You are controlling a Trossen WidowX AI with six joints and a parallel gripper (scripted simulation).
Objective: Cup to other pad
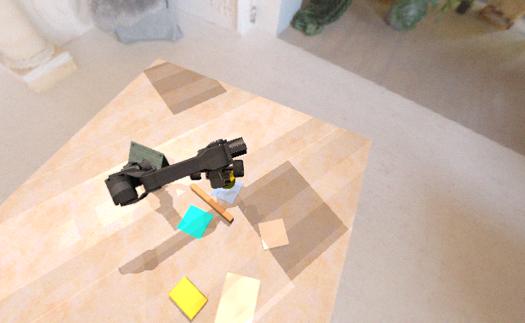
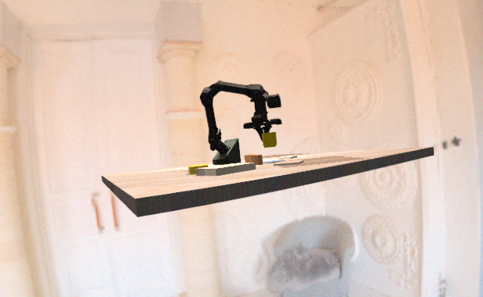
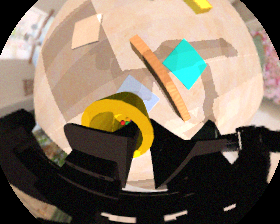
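Note:
The yellow cup (image 1: 229,184) (image 2: 269,140) (image 3: 93,107) hangs in the air above the light blue pad (image 1: 229,196) (image 2: 272,160) (image 3: 147,96). My gripper (image 2: 265,133) (image 3: 144,120) is shut on the cup's wall, with one finger inside the cup and one outside. The cup looks upright in the exterior view. Small red and green marbles (image 3: 123,122) show inside it in the wrist view; a finger hides part of the inside. The cyan pad (image 1: 194,222) (image 3: 185,65) lies on the table with nothing on it.
A long orange-brown bar (image 1: 211,203) (image 2: 253,159) (image 3: 163,81) stands between the two pads. A tan flat square (image 1: 273,234) (image 3: 86,32), a yellow block (image 1: 188,298) (image 2: 197,169) (image 3: 199,5) and a large pale slab (image 1: 237,297) (image 2: 228,169) lie farther off.

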